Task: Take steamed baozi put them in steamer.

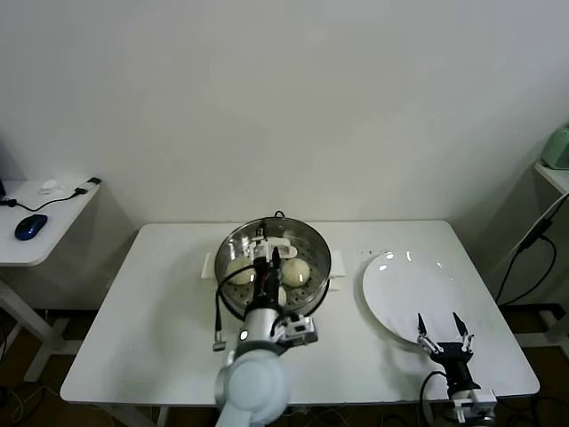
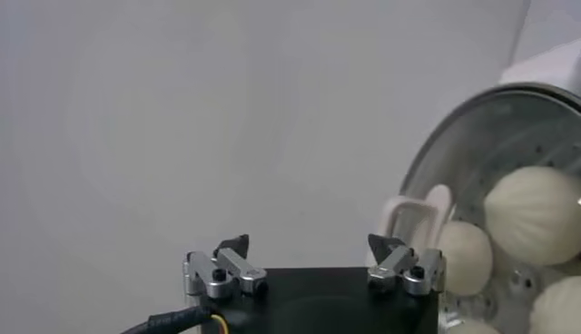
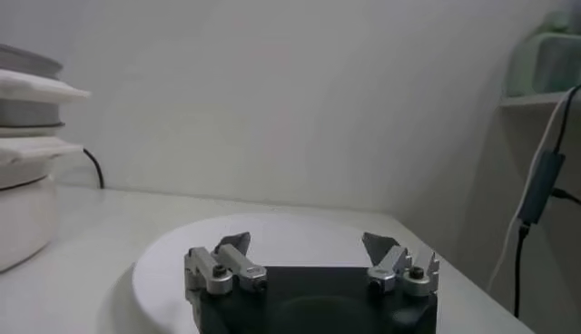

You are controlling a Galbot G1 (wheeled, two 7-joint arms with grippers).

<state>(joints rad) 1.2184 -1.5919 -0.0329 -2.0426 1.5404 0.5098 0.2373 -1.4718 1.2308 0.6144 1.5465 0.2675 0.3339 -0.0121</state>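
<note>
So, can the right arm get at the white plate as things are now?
Probably yes. The right gripper hangs open at the near edge of the white plate, with nothing between them. The plate holds nothing, and the left gripper is away over the steamer.

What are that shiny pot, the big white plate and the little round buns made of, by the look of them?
The steamer looks like polished stainless steel: it is silvery, reflects light, and its tray is perforated. The plate seems glazed ceramic or perhaps plastic: smooth white with bright glints near its rim. The baozi look like soft steamed dough: matte, cream-white, domed, with faint pleats.
</note>
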